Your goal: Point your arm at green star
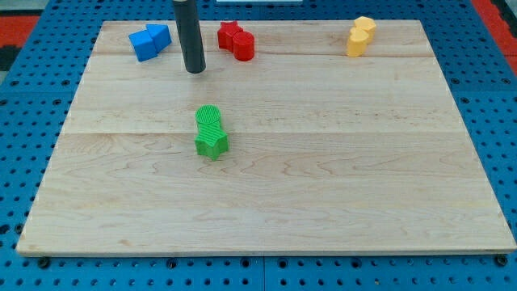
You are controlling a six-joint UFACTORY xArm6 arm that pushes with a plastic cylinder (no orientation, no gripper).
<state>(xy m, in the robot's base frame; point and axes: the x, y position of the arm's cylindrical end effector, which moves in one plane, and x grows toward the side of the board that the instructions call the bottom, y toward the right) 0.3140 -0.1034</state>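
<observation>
The green star (212, 144) lies left of the board's middle, touching a green rounded block (209, 119) just above it. My tip (195, 70) is near the view's top, above the green pair and well apart from them. It sits between the blue blocks (150, 40) on its left and the red blocks (237, 40) on its right, touching neither.
A yellow block (360, 36) lies at the view's top right. The wooden board (323, 186) rests on a blue pegboard surface (24, 121), and its edges show on all sides.
</observation>
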